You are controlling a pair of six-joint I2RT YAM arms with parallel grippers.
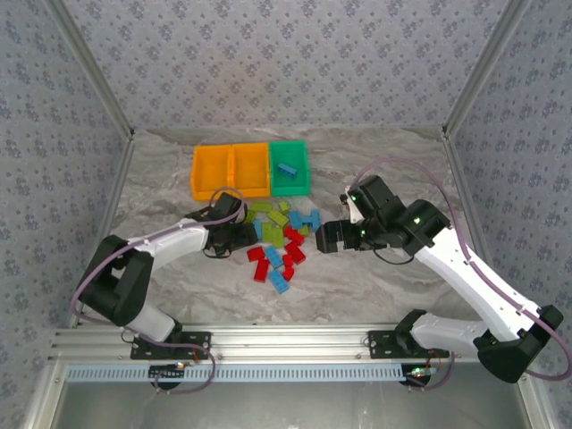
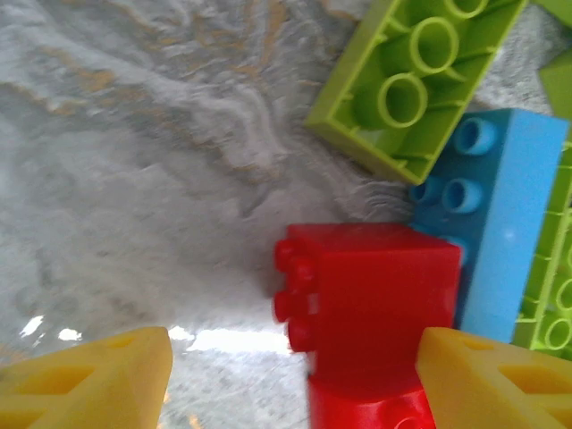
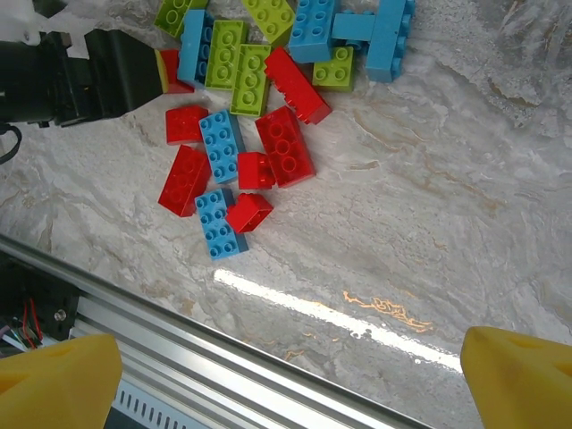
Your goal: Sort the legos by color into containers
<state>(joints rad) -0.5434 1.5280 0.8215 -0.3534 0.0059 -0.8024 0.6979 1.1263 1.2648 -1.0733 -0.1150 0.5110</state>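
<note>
Top, left-wrist and right-wrist views of the sorting workspace.

**Table**: grey marbled surface, walled by patterned panels.

**Left arm** and **right arm**: both reach inward from the near edge and meet the pile from its 9 o'clock and 3 o'clock sides.

**Containers**: three bins sit in a touching row at 12 o'clock of the pile. The two orange bins are on the left. The green bin is on the right and holds one light blue brick.

**Legos**: a loose heap of red, light blue and lime bricks lies on the table at the centre. Lime bricks are mostly toward 12 o'clock, red ones toward 6 o'clock.

**Right gripper**: fingers spread to their widest, nothing between them. It hangs above bare table with the heap at its 9 o'clock.

**Left gripper**: partly spread and low over the table, straddling a red brick. One finger stands clear of the brick. Whether the other touches it cannot be told.

**Neighbouring bricks**, left-wrist view: an upturned lime brick lies at 1 o'clock of the red brick. A blue brick lies against it at 3 o'clock.
</note>
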